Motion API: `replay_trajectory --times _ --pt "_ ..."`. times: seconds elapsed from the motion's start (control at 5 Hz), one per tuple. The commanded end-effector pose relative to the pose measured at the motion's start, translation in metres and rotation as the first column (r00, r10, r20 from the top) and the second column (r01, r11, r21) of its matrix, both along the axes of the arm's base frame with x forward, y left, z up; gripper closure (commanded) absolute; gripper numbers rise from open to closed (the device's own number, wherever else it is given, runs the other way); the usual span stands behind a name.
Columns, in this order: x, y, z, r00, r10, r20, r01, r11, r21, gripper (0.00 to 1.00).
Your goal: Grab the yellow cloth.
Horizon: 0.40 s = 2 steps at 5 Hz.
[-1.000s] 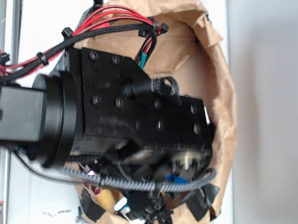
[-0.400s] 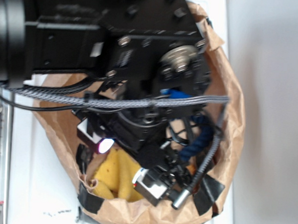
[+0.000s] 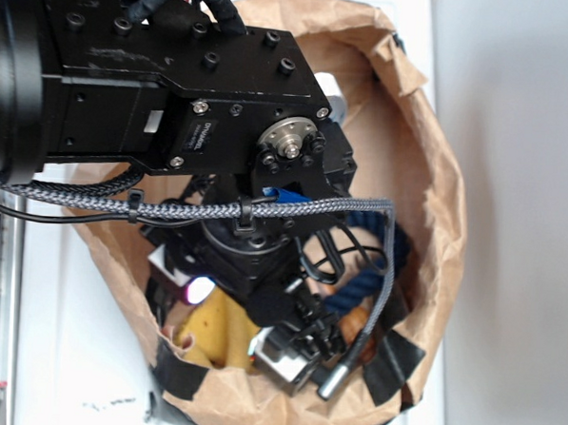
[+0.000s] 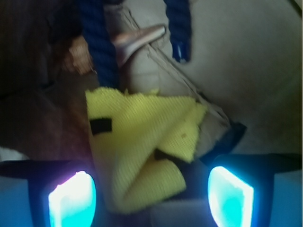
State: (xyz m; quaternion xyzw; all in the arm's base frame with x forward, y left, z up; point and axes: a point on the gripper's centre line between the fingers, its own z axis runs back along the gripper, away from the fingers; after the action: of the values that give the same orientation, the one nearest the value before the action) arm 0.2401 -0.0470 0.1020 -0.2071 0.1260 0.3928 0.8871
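Claw: in your wrist view the gripper (image 4: 151, 196) stands wide open, its two glowing fingers (image 4: 72, 201) far apart at the bottom corners; it has hold of nothing.

Yellow cloth: you see the yellow cloth (image 4: 142, 151) lying folded between and just beyond the two fingers, its near fold reaching down into the gap between them. Neither finger touches it, as far as you can tell. A small dark patch sits on its left part and another near its middle fold.

Cloth from outside: in the exterior view only a bit of the cloth (image 3: 211, 328) shows, low in the bag, under the arm's black body.

Rope: a dark blue rope (image 4: 102, 42) runs down from the top of your wrist view, and its left strand ends just at the cloth's far edge. A second end hangs at the upper middle, apart from the cloth.

Bag: the brown paper bag (image 3: 428, 182) surrounds everything; its crumpled rim rings the arm in the exterior view, and its floor lies under the cloth.

Arm: the black arm (image 3: 176, 83) reaches from the left over the bag and down into it, with a braided cable (image 3: 294, 209) slung across its front.
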Motion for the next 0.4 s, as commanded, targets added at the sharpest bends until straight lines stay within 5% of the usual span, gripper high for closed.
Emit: replay_trajectory --times 0.0,0.2 --pt "0.007 -0.017 -0.016 0.994 -0.032 -0.105 0.031 0.999 -0.016 0.0" --pt "0.0 -0.035 -0.036 0.982 -0.09 -0.166 0.096 0.995 0.027 0.0"
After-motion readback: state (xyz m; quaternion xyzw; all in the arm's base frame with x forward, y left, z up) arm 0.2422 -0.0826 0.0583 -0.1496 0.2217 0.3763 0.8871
